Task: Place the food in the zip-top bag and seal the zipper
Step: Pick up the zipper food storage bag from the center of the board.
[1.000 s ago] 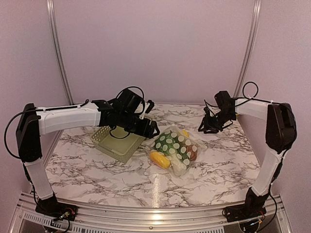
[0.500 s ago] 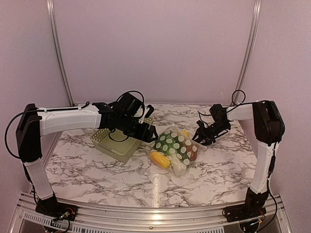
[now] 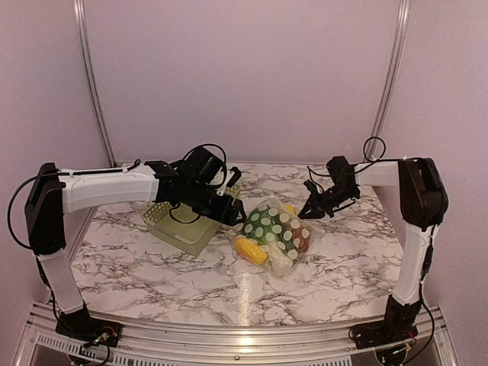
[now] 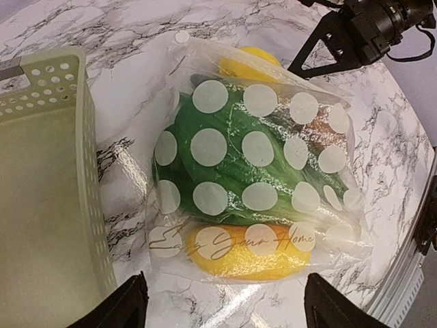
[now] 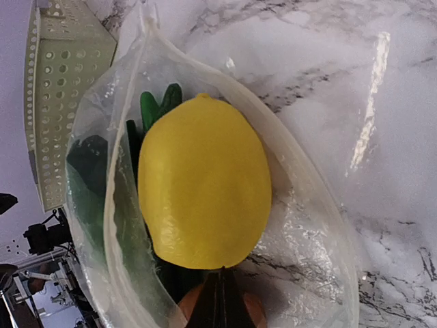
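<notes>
Lying flat on the marble tabletop (image 3: 152, 267), the zip-top bag (image 4: 273, 198) holds the food (image 4: 225, 164), an orange-yellow fruit (image 3: 250, 249) at its near end. Just behind, beside the basket (image 4: 41, 205), the left gripper (image 4: 225, 295) hovers with jaws wide, likely to pin the bag. Farthest, the right gripper (image 3: 309, 210), jaws pressed together and empty, hangs by the gaping zipper (image 5: 273, 130), seemingly ready to seal.

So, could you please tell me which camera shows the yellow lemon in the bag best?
The right wrist view: the lemon fills the frame, sharp and close at the bag mouth. The left wrist view shows only its top behind the dotted plastic; the top view, a small yellow speck.
</notes>
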`<state>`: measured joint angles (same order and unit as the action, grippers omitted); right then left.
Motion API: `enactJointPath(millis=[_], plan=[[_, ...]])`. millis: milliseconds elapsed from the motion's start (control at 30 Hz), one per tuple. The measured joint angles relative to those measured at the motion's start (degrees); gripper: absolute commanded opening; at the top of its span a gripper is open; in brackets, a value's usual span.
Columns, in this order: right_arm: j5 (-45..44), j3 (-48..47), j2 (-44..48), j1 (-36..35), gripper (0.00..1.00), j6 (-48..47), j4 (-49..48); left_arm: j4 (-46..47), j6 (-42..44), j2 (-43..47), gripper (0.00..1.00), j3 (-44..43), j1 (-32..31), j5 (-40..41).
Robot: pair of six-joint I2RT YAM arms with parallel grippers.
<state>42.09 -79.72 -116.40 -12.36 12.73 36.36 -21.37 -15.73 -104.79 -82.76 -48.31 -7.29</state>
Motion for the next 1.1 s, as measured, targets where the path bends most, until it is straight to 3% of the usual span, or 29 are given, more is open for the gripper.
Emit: enactJointPath(millis=[67,167,367,467,600,767,967,1100], plan=[[-0.83,-1.36,2.34,-0.42,0.03,-0.37,0.9,0.0,0.13,0.02,0.81,0.0,0.11,0.13],[-1.64,-3.63,6.12,-0.7,0.28,-0.74,1.97,-0.04,0.2,0.15,0.81,0.0,0.37,0.24],[-3.67,-5.05,7.8,-0.87,0.55,-1.64,3.78,0.02,0.33,0.7,0.81,0.0,0.72,-0.22],[-2.84,-4.15,6.56,-0.92,0.58,-2.1,4.22,0.0,0.33,0.7,0.81,0.0,0.74,-0.5],[-0.85,-1.75,4.5,-1.33,0.53,-2.27,3.96,0.02,0.33,0.7,0.81,0.0,0.74,-0.92],[0.79,-1.44,1.75,-2.45,0.36,-2.29,2.93,0.04,0.09,0.72,0.81,0.0,0.76,-1.46],[2.82,-1.79,0.87,-3.23,0.0,-2.6,2.56,0.04,-0.15,0.83,0.81,0.0,0.74,-1.7],[3.91,-1.9,0.87,-3.61,0.0,-2.73,2.08,0.07,-0.31,1.07,0.81,0.0,0.74,-1.68]])
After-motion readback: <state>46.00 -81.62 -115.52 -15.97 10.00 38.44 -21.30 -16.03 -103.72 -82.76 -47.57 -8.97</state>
